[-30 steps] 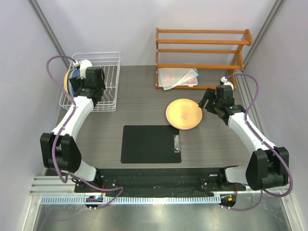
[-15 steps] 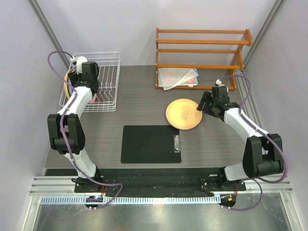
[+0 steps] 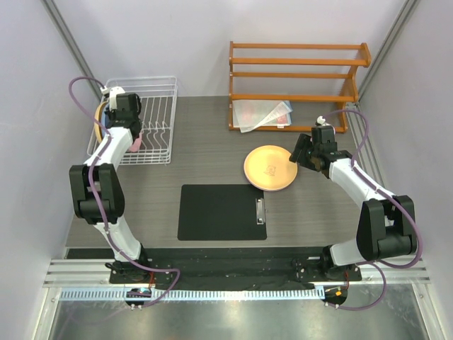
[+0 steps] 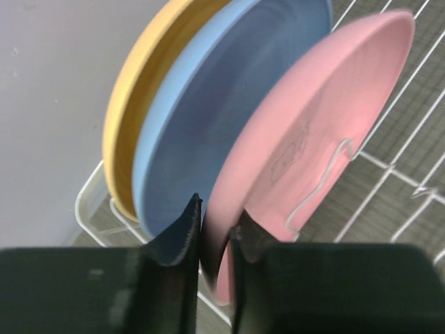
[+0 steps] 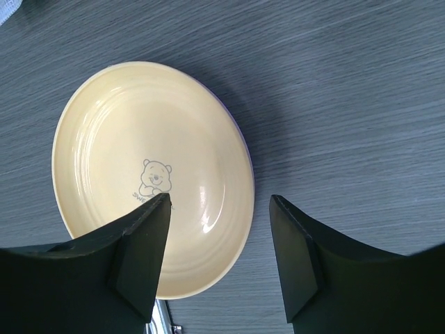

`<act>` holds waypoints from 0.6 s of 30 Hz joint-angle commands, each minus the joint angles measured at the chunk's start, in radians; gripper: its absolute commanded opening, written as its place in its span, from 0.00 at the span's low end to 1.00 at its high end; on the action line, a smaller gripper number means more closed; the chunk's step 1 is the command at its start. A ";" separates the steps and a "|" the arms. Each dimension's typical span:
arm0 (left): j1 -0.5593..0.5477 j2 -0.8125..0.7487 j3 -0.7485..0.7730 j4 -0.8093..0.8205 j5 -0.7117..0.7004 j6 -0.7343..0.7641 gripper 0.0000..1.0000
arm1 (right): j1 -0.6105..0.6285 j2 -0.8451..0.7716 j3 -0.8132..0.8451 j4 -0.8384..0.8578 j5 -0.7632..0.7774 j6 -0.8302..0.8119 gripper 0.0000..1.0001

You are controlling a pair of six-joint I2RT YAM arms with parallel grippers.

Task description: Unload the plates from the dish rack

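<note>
The white wire dish rack [image 3: 160, 86] stands at the back left. In it three plates stand on edge: orange-yellow [image 4: 128, 118], light blue [image 4: 201, 125] and pink [image 4: 327, 125]. My left gripper [image 4: 217, 217] reaches into the rack [image 4: 393, 174], and its jaws are shut on the pink plate's near rim. From above, the pink plate [image 3: 133, 144] shows just below the left gripper [image 3: 119, 122]. Another pale yellow plate [image 3: 270, 168] lies flat on the table. My right gripper [image 5: 219, 202] hovers open over the right side of this plate [image 5: 132, 160], holding nothing.
A black clipboard [image 3: 221, 212] lies at the table's near middle. An orange wooden shelf [image 3: 297, 74] stands at the back right, with a clear plastic packet [image 3: 262, 113] under its lowest tier.
My left arm has swung left, deeper into the rack, and its jaws have closed on the pink plate's rim. My right gripper has shifted slightly left, towards the yellow plate.
</note>
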 commanded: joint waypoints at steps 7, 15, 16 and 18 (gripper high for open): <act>0.002 -0.100 0.063 -0.005 0.003 -0.011 0.00 | -0.001 -0.029 -0.003 0.040 -0.011 -0.001 0.64; -0.018 -0.162 0.091 -0.016 -0.051 0.049 0.00 | -0.001 -0.047 -0.016 0.039 -0.011 0.003 0.65; -0.017 -0.167 0.091 -0.014 -0.058 0.063 0.00 | -0.001 -0.050 -0.016 0.039 -0.046 0.001 0.65; -0.048 -0.176 0.088 -0.011 -0.086 0.075 0.00 | -0.001 -0.056 -0.019 0.040 -0.050 0.003 0.65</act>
